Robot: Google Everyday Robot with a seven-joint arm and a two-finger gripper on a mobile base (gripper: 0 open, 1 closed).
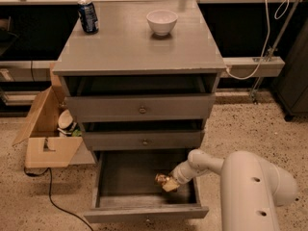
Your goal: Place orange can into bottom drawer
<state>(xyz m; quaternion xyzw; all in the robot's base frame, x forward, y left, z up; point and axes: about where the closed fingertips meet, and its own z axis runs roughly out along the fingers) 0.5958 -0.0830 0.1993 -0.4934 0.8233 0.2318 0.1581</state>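
Down low: bottom drawer [126, 181] of the grey cabinet [139, 49] stands pulled well out toward the near side, with its grey floor exposed. Only one item is inside it, the orange can [160, 179], right of centre and in the nearer half of the drawer. Gripper [168, 183] is inside the same drawer, reaching in from the right, with its fingers clamped on the can. Can lies tilted rather than upright. Cannot tell whether it touches the drawer floor. White arm [250, 182] runs from the gripper over the drawer's right wall to the near right.

Middle drawer [144, 139] is out a little, showing a dark gap above its front; contents not visible. Top drawer [142, 107] is out slightly further, its interior dark and contents likewise hidden.

Cabinet top: dark blue can [88, 16] upright at the far left corner. White bowl [161, 21] sits far centre-right, well apart from it.

Left of the cabinet, on the floor: open cardboard box [48, 150], flaps spread, with a pale round object and some green inside, not identifiable. Black cable [55, 203] trails across the floor near it.
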